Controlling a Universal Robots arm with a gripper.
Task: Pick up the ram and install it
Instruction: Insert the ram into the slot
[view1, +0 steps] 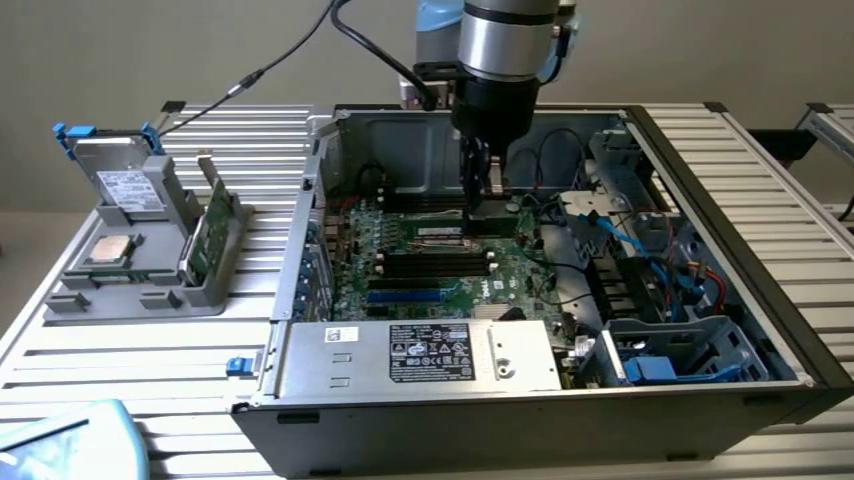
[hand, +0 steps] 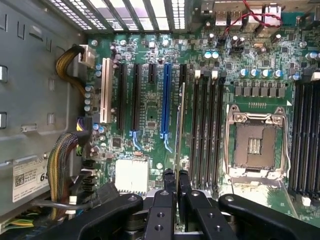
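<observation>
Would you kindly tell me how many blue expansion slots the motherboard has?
1. The blue slot lies among the black expansion slots, with the white slot farther off; the ram gripped in the end effector hangs near it. Any under the end effector would be hidden.

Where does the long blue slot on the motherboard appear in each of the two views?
Exterior view: the blue slot lies between the silver labelled box and the memory slots.
Wrist view: the blue slot runs near the memory slots, ahead of the gripper.
Shared landmark: the memory slots.
</observation>
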